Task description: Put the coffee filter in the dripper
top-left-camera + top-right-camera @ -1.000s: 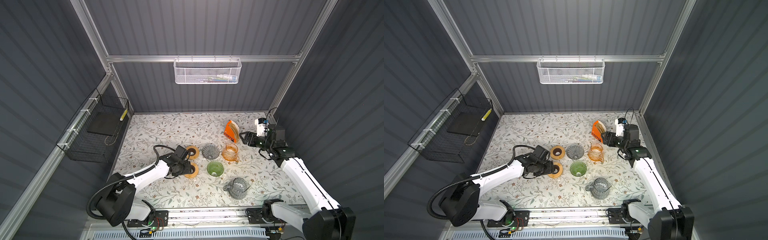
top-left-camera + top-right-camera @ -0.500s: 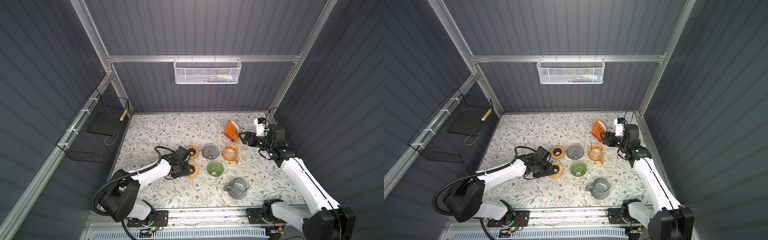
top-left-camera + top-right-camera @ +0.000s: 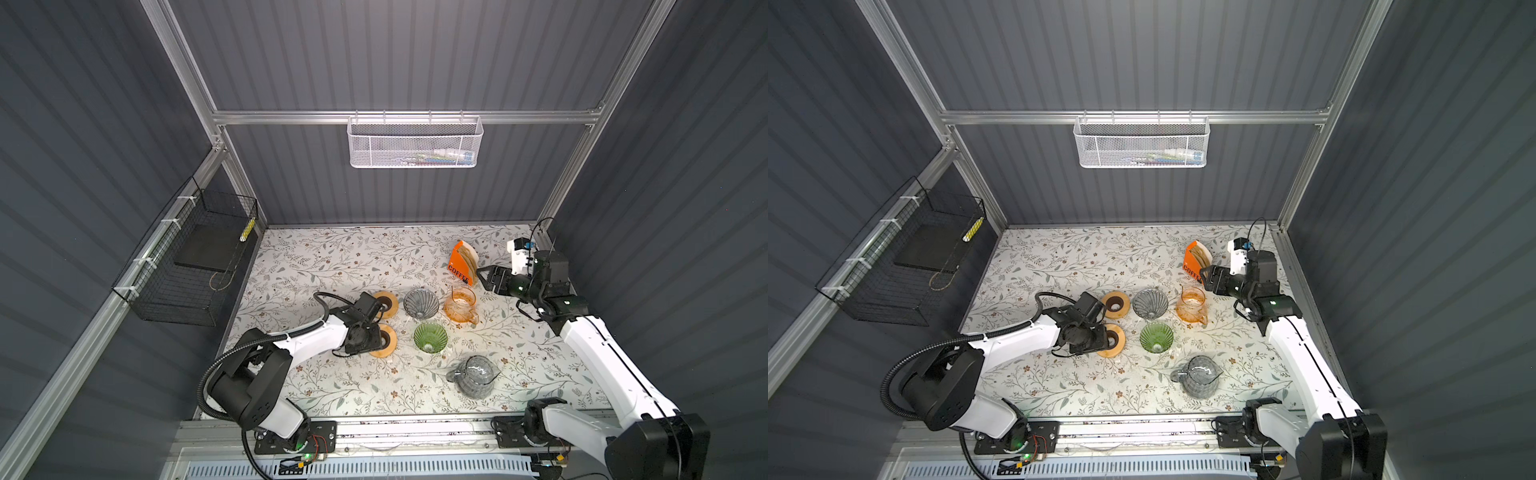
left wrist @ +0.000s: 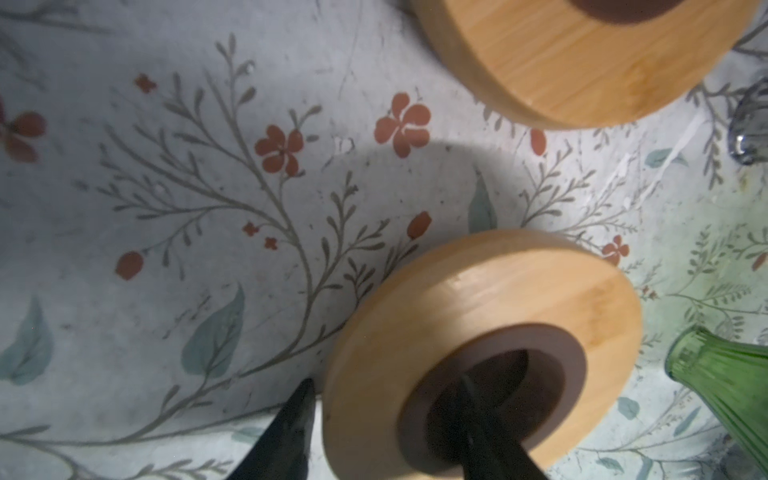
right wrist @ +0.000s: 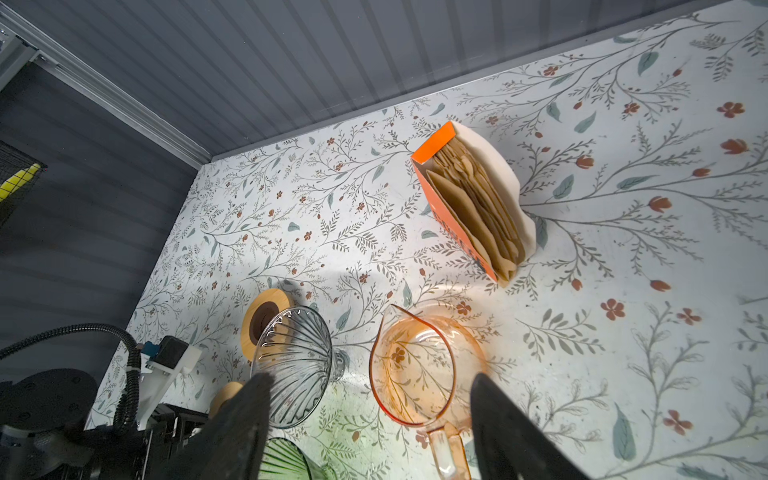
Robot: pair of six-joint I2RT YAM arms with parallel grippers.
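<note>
Plainly, the coffee filters (image 5: 478, 195) stood on edge in the orange holder (image 5: 433, 145), whose near end lay just ahead of the right jaws, spread wide and empty, while the left jaws, well away from that holder, straddled a wooden ring (image 4: 498, 291), grip impossible to tell.

two rings (image 3: 393, 308) (image 3: 385, 350), two drippers (image 3: 421, 303) (image 3: 430, 337), two jugs (image 3: 460, 305) (image 3: 475, 376); one filter box (image 3: 459, 264)
</note>
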